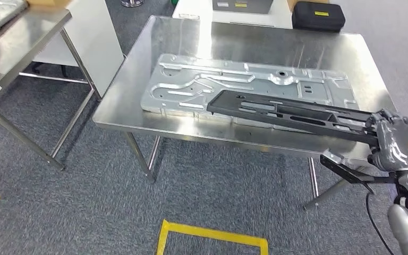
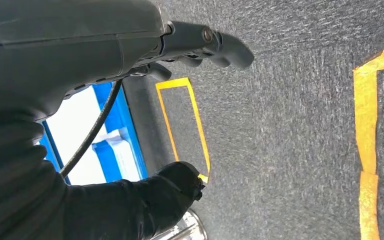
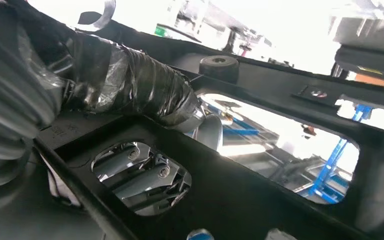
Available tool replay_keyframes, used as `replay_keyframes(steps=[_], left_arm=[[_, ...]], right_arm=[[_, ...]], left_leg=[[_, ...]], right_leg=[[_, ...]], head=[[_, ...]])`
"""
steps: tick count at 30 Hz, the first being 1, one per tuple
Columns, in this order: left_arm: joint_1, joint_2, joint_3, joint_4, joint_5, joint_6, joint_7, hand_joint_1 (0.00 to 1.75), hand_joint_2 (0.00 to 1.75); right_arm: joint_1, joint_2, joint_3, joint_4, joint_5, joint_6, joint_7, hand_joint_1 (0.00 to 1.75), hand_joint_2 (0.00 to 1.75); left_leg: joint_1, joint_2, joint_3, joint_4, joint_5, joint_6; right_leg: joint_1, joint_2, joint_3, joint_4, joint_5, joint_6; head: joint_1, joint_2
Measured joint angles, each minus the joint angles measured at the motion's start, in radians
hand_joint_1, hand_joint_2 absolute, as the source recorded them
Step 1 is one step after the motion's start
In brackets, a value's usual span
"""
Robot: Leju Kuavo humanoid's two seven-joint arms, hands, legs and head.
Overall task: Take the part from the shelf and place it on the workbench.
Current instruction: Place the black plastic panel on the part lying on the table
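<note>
Right hand (image 1: 398,142) around black part (image 1: 292,112)

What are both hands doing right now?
Left hand: fingers curled in, holding nothing, over the floor.
Right hand: holding one end of the black part over the workbench.

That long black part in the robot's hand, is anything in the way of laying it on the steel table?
Yes. A large silver stamped metal panel already lies across the middle of the workbench, right under the black part that the right hand holds. Bare tabletop shows only around the panel's edges.
</note>
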Motion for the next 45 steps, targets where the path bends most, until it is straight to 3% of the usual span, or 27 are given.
replay_keyframes(steps=[3,5,6,8,10,12,15,16,18,19,20,21,22,24,25,29,31,34,35,36,37,39,40,41,45], left_arm=[[0.0,0.0,0.0,0.0,0.0,0.0,0.0,0.0,1.75],[0.0,-0.001,0.0,0.0,0.0,0.0,0.0,0.0,1.75],[0.0,-0.001,0.0,0.0,0.0,0.0,0.0,0.0,1.75],[0.001,-0.002,0.0,0.0,0.0,-0.001,0.0,0.0,1.75],[0.0,-0.004,0.0,0.0,0.0,-0.001,0.0,0.0,1.75],[-0.001,-0.004,0.0,-0.001,0.0,-0.002,0.001,0.0,1.75],[-0.003,-0.004,-0.001,-0.001,0.0,0.0,0.0,0.0,1.75],[-0.004,-0.004,-0.002,-0.001,0.0,0.002,0.0,0.0,1.75],[-0.004,-0.003,-0.004,-0.001,0.0,0.007,-0.002,0.0,1.75],[-0.004,-0.003,-0.007,-0.001,0.0,0.01,-0.002,0.0,1.75],[-0.004,-0.002,-0.01,-0.001,0.0,0.012,-0.003,0.0,1.75],[-0.003,-0.002,-0.013,-0.001,0.0,0.014,-0.003,0.0,1.75],[-0.003,-0.002,-0.015,-0.001,0.0,0.016,-0.003,0.0,1.75],[-0.003,0.001,-0.018,-0.001,0.0,0.018,-0.004,0.0,1.75],[-0.004,0.003,-0.018,0.0,0.0,0.019,-0.004,0.0,1.75],[-0.007,0.008,-0.019,0.005,0.0,0.026,-0.003,0.0,1.75],[-0.009,0.011,-0.02,0.01,0.0,0.031,-0.002,0.0,1.75],[-0.014,0.022,-0.02,0.025,0.0,0.036,0.004,0.0,1.75],[-0.016,0.027,-0.02,0.033,0.0,0.037,0.007,0.0,1.75],[-0.017,0.035,-0.019,0.043,0.0,0.039,0.011,0.0,1.75],[-0.019,0.042,-0.019,0.051,0.0,0.041,0.015,0.0,1.75],[-0.022,0.056,-0.017,0.068,0.0,0.044,0.02,0.0,1.75],[-0.024,0.063,-0.016,0.075,0.0,0.046,0.022,0.0,1.75],[-0.027,0.071,-0.016,0.084,0.0,0.047,0.025,0.0,1.75],[-0.038,0.107,-0.014,0.118,0.0,0.053,0.033,0.0,1.75]], right_arm=[[0.0,0.0,0.0,0.001,-0.001,0.001,0.0,1.75,1.75],[0.001,0.0,0.0,0.003,-0.001,0.001,0.0,1.75,1.75],[0.002,0.0,0.0,0.003,-0.001,0.002,0.0,1.75,1.75],[0.001,0.0,0.0,0.004,-0.001,0.002,0.0,1.75,1.75],[-0.001,0.002,0.001,0.004,0.004,0.0,0.001,1.75,1.75],[-0.002,0.005,0.004,0.006,0.023,-0.006,0.004,1.75,1.75],[-0.003,0.009,0.013,0.007,0.066,-0.025,0.008,1.75,1.75],[-0.004,0.01,0.018,0.009,0.079,-0.034,0.008,1.75,1.75],[-0.006,0.015,0.029,0.013,0.098,-0.051,0.01,1.75,1.75],[-0.006,0.018,0.035,0.016,0.104,-0.056,0.012,1.75,1.75],[-0.006,0.021,0.041,0.019,0.11,-0.06,0.012,1.75,1.75],[-0.006,0.024,0.048,0.023,0.115,-0.063,0.013,1.75,1.75],[-0.006,0.028,0.054,0.026,0.121,-0.064,0.013,1.75,1.75],[-0.007,0.033,0.066,0.03,0.127,-0.067,0.014,1.75,1.75],[-0.009,0.036,0.071,0.031,0.129,-0.068,0.014,1.75,1.75],[-0.024,0.047,0.095,0.041,0.13,-0.066,0.015,1.75,1.75],[-0.034,0.052,0.11,0.045,0.131,-0.059,0.012,1.75,1.75],[-0.053,0.074,0.144,0.055,0.146,-0.044,0.019,1.75,1.75],[-0.057,0.085,0.159,0.06,0.156,-0.04,0.027,1.75,1.75],[-0.062,0.099,0.176,0.065,0.168,-0.036,0.035,1.75,1.75],[-0.068,0.111,0.193,0.07,0.179,-0.033,0.042,1.75,1.75],[-0.081,0.134,0.226,0.079,0.194,-0.027,0.053,1.75,1.75],[-0.09,0.145,0.243,0.084,0.2,-0.024,0.058,1.75,1.75],[-0.101,0.158,0.26,0.089,0.204,-0.02,0.062,1.75,1.75],[-0.141,0.211,0.329,0.117,0.217,-0.004,0.08,1.75,1.75]], left_leg=[[0.0,0.001,0.009,-0.001,-0.007,0.006],[0.0,0.0,0.017,0.0,-0.016,0.005],[0.0,0.0,0.023,0.002,-0.021,0.004],[0.002,-0.001,0.035,0.007,-0.036,-0.003],[-0.001,-0.002,0.041,0.015,-0.049,-0.015],[-0.004,-0.002,0.042,0.015,-0.056,-0.026],[-0.004,0.0,0.037,0.04,-0.079,-0.04],[-0.003,0.0,0.018,0.082,-0.102,-0.044],[0.0,-0.001,-0.055,0.215,-0.157,-0.049],[0.0,-0.001,-0.093,0.274,-0.173,-0.05],[0.001,-0.001,-0.119,0.306,-0.17,-0.049],[0.001,-0.001,-0.127,0.299,-0.146,-0.047],[0.0,-0.001,-0.115,0.254,-0.104,-0.043],[-0.003,-0.002,-0.064,0.115,-0.021,-0.03],[-0.005,-0.002,-0.043,0.066,-0.002,-0.025],[-0.007,-0.002,-0.02,0.02,-0.002,-0.013],[-0.001,-0.001,-0.005,0.003,-0.001,-0.005],[0.0,0.0,0.009,-0.003,-0.007,0.003],[0.0,-0.001,0.012,-0.002,-0.011,0.003],[0.0,-0.001,0.018,-0.001,-0.016,0.002],[0.001,-0.001,0.024,0.001,-0.022,0.0],[0.0,-0.002,0.037,0.007,-0.037,-0.008],[-0.002,-0.003,0.039,0.01,-0.043,-0.014],[-0.003,-0.003,0.039,0.013,-0.047,-0.02],[-0.002,0.0,0.037,0.022,-0.06,-0.042]], right_leg=[[-0.003,0.0,-0.081,0.146,-0.06,0.008],[-0.008,-0.001,-0.128,0.207,-0.056,0.014],[-0.01,-0.002,-0.129,0.19,-0.027,0.016],[-0.014,-0.005,-0.083,0.068,0.057,0.017],[-0.011,-0.006,-0.042,-0.032,0.094,0.011],[-0.005,-0.004,-0.035,-0.05,0.086,0.0],[-0.012,-0.001,-0.025,-0.06,0.081,-0.021],[-0.014,-0.001,-0.019,-0.064,0.08,-0.027],[-0.011,-0.003,-0.012,-0.065,0.075,-0.036],[-0.009,-0.003,-0.009,-0.065,0.071,-0.038],[-0.007,-0.003,-0.005,-0.065,0.067,-0.039],[-0.005,-0.002,0.002,-0.065,0.062,-0.04],[-0.004,-0.001,0.01,-0.065,0.057,-0.039],[0.001,0.0,0.025,-0.064,0.045,-0.036],[0.002,0.001,0.029,-0.063,0.04,-0.032],[0.002,0.001,0.035,-0.069,0.029,-0.012],[0.001,0.0,0.022,-0.029,0.004,-0.002],[-0.003,-0.001,-0.081,0.158,-0.066,0.01],[-0.005,-0.001,-0.112,0.201,-0.069,0.012],[-0.007,-0.001,-0.126,0.207,-0.051,0.014],[-0.008,-0.002,-0.12,0.174,-0.014,0.014],[-0.009,-0.005,-0.072,0.044,0.067,0.011],[-0.007,-0.005,-0.048,-0.009,0.086,0.006],[-0.004,-0.004,-0.035,-0.04,0.09,0.0],[-0.004,0.0,-0.025,-0.057,0.081,-0.027]], head=[[0.001,0.0],[0.001,0.0],[0.001,0.0],[0.001,0.0],[0.001,0.0],[0.0,0.0],[-0.001,0.0],[-0.002,0.0],[-0.004,0.0],[-0.003,0.0],[-0.004,0.0],[-0.004,0.0],[-0.004,0.0],[-0.003,0.0],[-0.003,0.0],[-0.003,0.0],[-0.002,0.0],[0.0,0.0],[0.0,0.0],[0.0,0.0],[0.0,0.0],[0.0,0.0],[0.0,0.0],[0.0,0.0],[-0.001,0.0]])
